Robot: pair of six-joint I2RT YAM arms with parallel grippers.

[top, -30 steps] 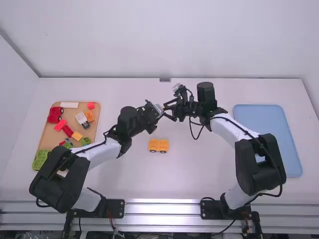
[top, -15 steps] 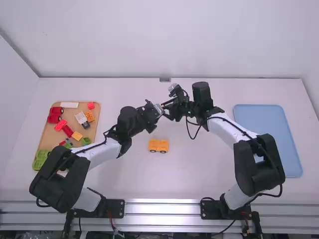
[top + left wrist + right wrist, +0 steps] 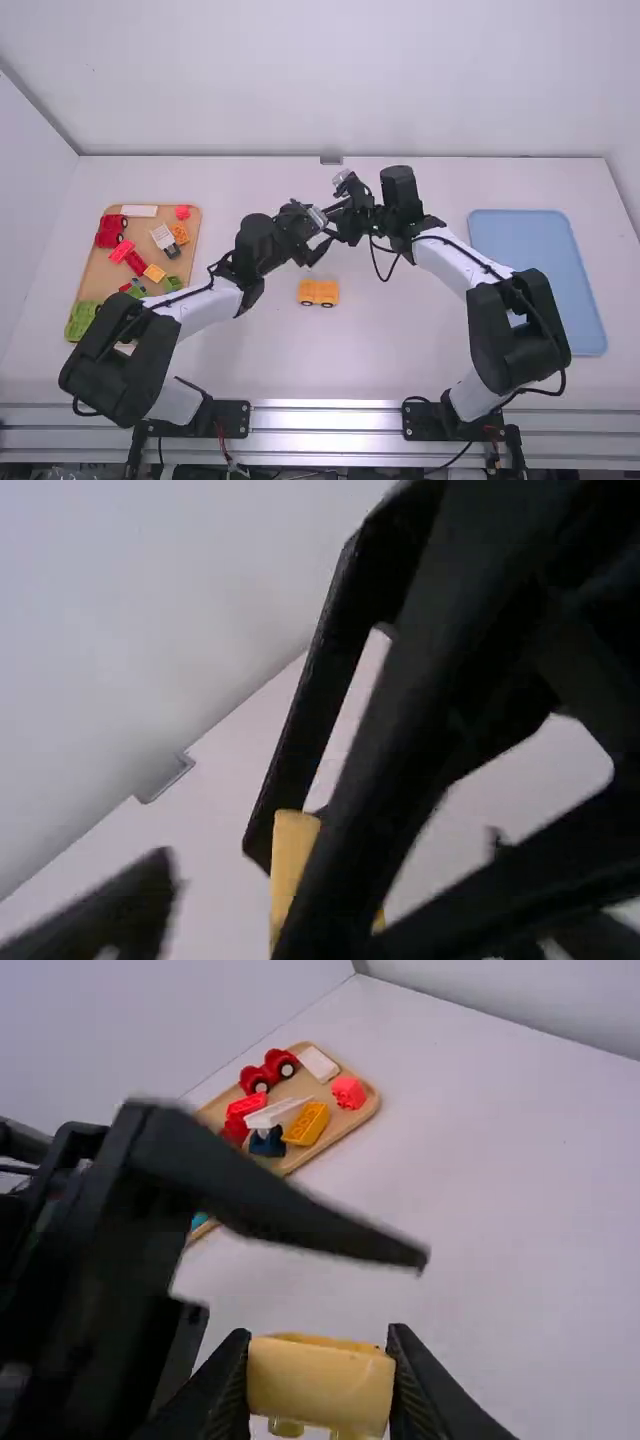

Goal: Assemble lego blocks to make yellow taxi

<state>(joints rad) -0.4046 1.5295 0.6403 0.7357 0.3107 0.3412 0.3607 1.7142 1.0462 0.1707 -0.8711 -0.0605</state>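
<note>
The right gripper (image 3: 333,222) pinches a yellow plastic block (image 3: 320,1385), bottom centre in its wrist view. The left gripper (image 3: 325,238) gapes beside it, apparently empty; a yellow wheeled block (image 3: 318,291) lies below the high view's centre.

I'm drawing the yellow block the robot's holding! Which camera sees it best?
The right wrist view: the yellow block sits big between the right tool's fingers. The left wrist view shows slivers behind a black finger.

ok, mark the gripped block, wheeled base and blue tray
Gripped block (image 3: 320,1387): right wrist view, yellow side facing camera.
Wheeled base (image 3: 318,291): high view, yellow-orange body above wheels.
Blue tray (image 3: 530,240): high view, bare floor, far half.
</note>
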